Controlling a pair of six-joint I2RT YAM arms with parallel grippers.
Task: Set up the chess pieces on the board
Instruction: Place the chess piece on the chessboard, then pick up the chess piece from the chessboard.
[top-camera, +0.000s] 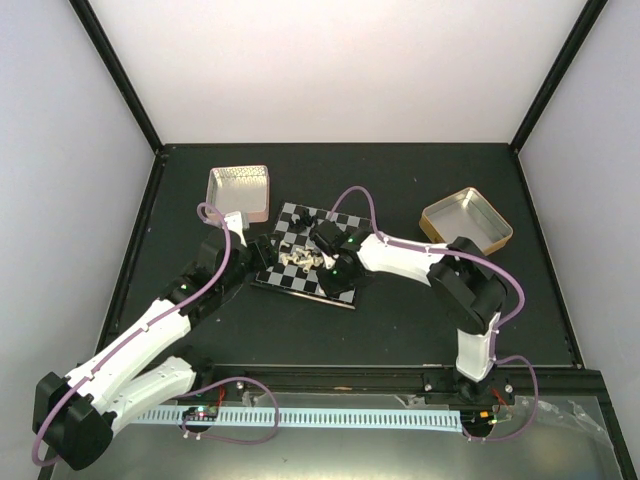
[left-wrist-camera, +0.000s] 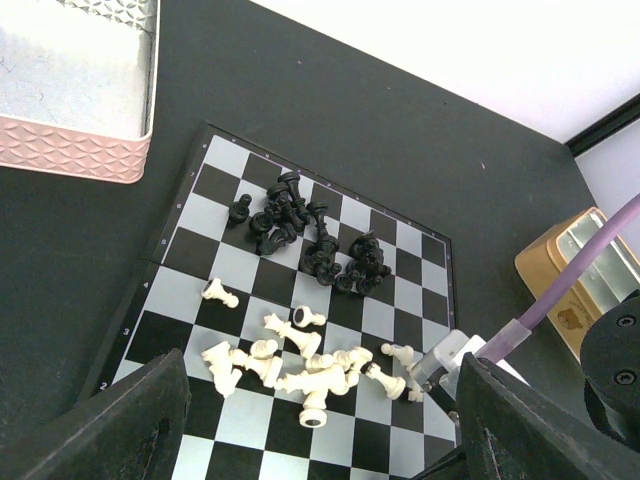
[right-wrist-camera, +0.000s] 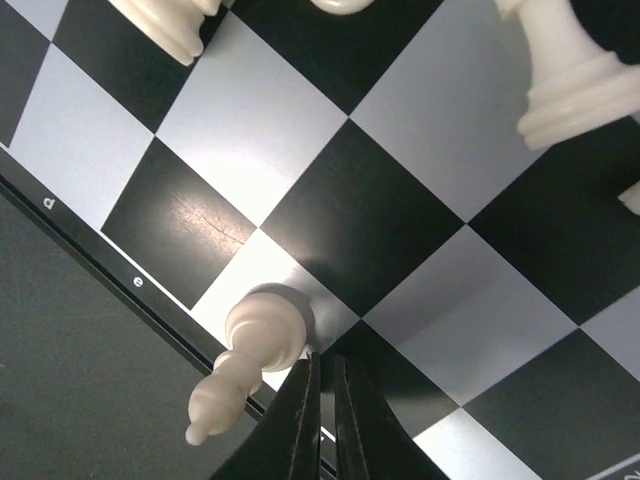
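Pressed together on nothing, my right gripper (right-wrist-camera: 324, 362) sits at the bottom centre of its view, just beside a cream piece (right-wrist-camera: 252, 362) on the lower-left edge of the board (right-wrist-camera: 400, 220), while my left gripper (left-wrist-camera: 320, 410) hangs spread before the jumbled chess pieces (left-wrist-camera: 300, 362) mid-frame.

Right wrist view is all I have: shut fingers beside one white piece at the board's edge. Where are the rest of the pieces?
Observer: The white pieces lie in a toppled heap near the middle of the board, on the half nearer the arms.
Operator: And the black ones?
Observer: The black pieces are clustered just beyond that heap, toward the far edge.
Operator: What about the left gripper?
Observer: The left gripper hangs open above the board's left edge, holding nothing.
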